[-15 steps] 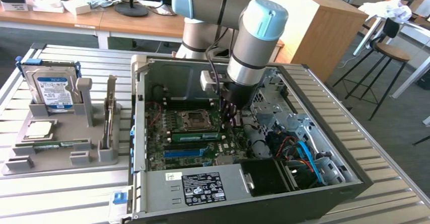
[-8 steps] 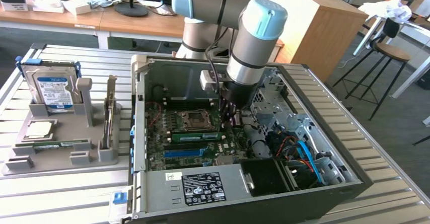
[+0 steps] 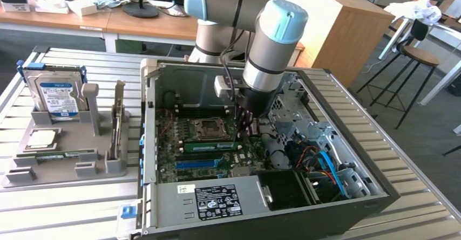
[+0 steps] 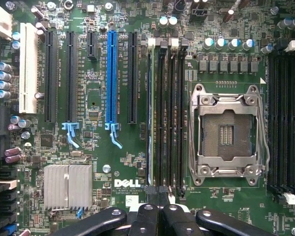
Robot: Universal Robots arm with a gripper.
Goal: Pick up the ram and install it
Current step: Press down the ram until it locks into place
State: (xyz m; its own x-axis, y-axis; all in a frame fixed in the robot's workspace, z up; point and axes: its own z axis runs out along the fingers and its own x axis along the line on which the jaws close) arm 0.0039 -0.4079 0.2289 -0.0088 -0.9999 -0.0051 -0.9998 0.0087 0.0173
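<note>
Your gripper (image 3: 247, 125) is closed, empty, low inside the PC case (image 3: 374, 159) over the mobo; ram (image 3: 210, 146) sits in a slot beside the CPU socket (image 4: 228, 130).

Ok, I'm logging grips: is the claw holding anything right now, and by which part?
Nothing, it seems: the claw is shut with nothing between its fingers, and the ram stands in a slot on the motherboard.

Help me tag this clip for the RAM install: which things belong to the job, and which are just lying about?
Job:
- ram, standing in a slot beside the CPU socket
- gripper, shut, close to the ram
- memory slots

Lying about:
- hard drive
- card on edge
- stool
</note>
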